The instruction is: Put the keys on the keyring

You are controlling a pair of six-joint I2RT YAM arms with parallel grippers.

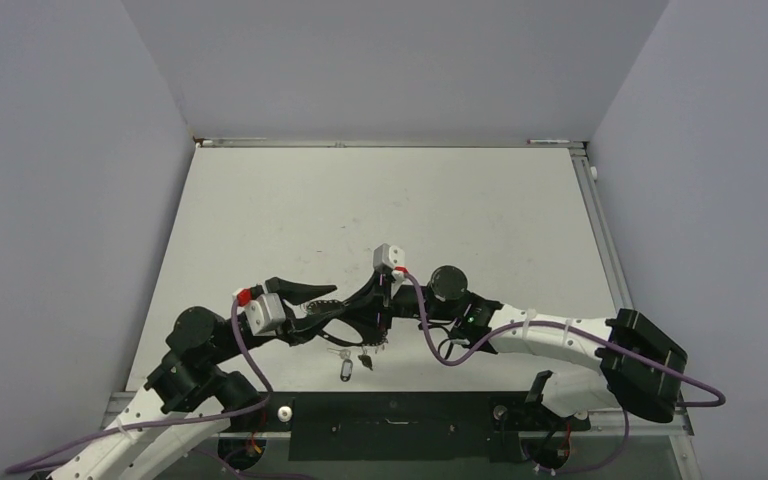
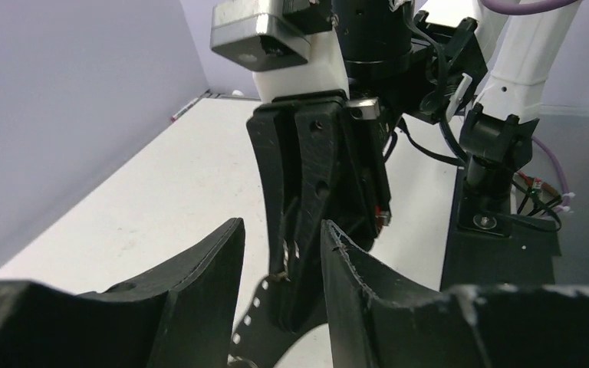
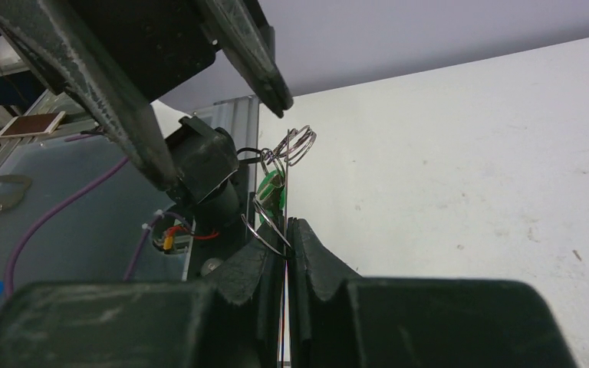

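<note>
My right gripper (image 3: 286,230) is shut on a flat black keyring with wire rings along its edge, which sticks out past its tips together with a green tag (image 3: 271,190) and a smaller wire loop (image 3: 297,146). My left gripper (image 2: 281,226) is open, its fingers (image 2: 199,284) standing either side of the right gripper's fingertips (image 2: 310,199) with only those tips and the keyring between them. In the top view the two grippers (image 1: 338,302) (image 1: 372,335) meet near the table's front edge. Two small keys (image 1: 345,368) (image 1: 365,361) sit just in front of them; whether they hang from the keyring I cannot tell.
The keyring, a black strip with a row of small holes (image 2: 249,318), reaches between my left fingers. The table's front rail (image 1: 390,425) with the arm bases is close in front of the keys. The white tabletop (image 1: 380,200) stretches away to grey walls at the back and sides.
</note>
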